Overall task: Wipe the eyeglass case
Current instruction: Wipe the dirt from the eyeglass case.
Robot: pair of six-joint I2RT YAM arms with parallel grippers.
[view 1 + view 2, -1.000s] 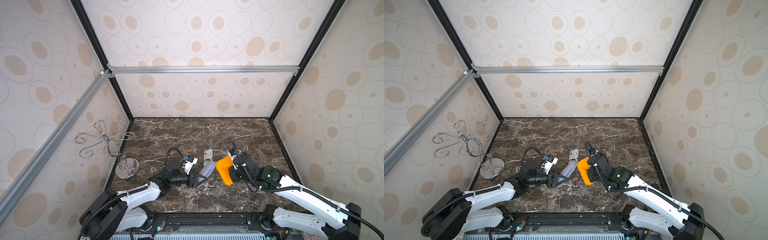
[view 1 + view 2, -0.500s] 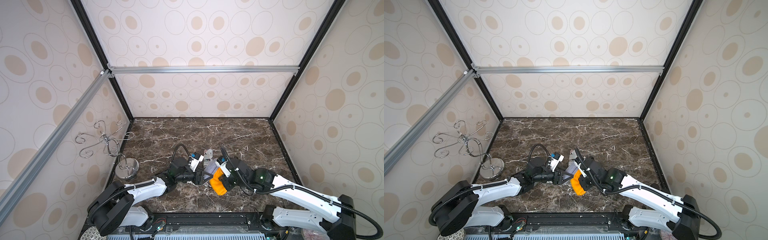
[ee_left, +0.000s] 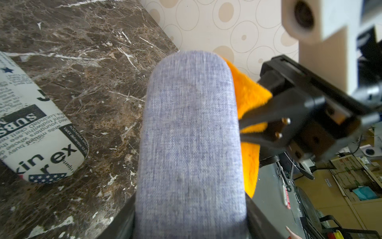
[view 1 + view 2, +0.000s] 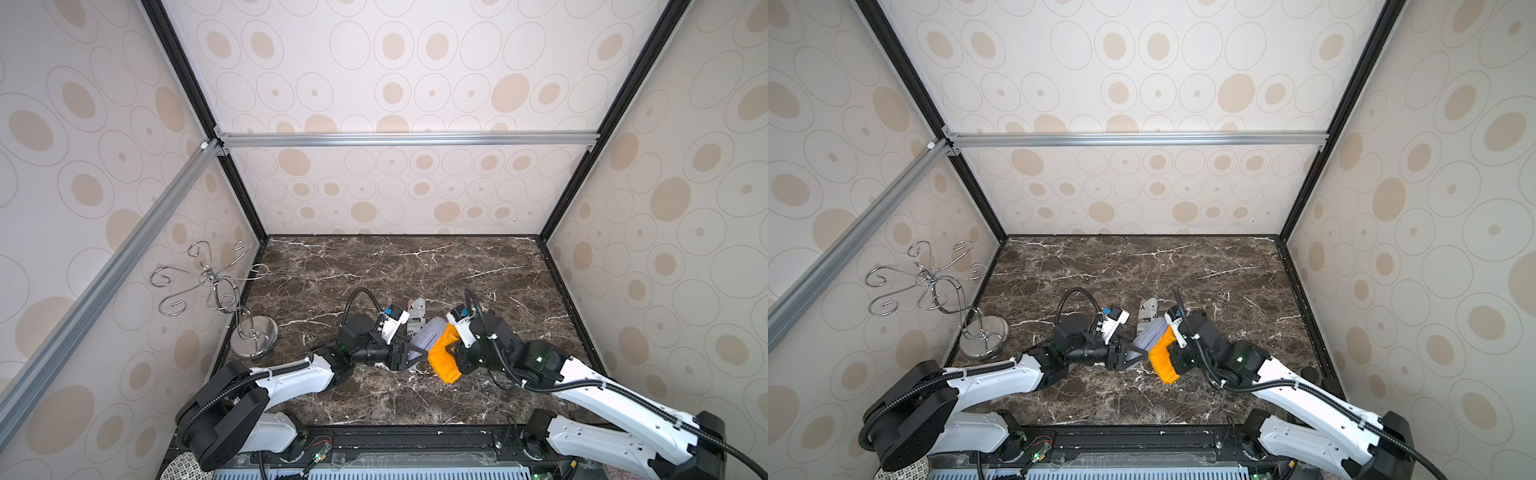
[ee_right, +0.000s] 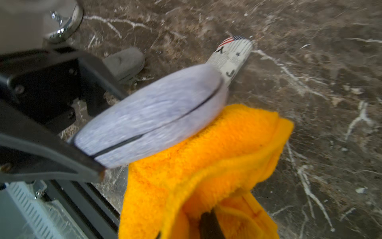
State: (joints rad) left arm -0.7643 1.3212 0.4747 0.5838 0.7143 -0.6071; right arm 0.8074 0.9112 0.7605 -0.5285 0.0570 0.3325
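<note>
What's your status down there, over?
Left hand shut on grey eyeglass case, held tilted. Right hand shut on orange cloth, pressed against the case. Newspaper-print case close by, not in the way.

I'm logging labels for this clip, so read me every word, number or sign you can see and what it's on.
"rex": newspaper-print case, big black letters.
"kin": same case, next to it.
"SUBS": same case, white on a black band.
"J", "Y": same case, single letters.
Fine print there: too small to read.
Grey case, orange cloth: no text.
</note>
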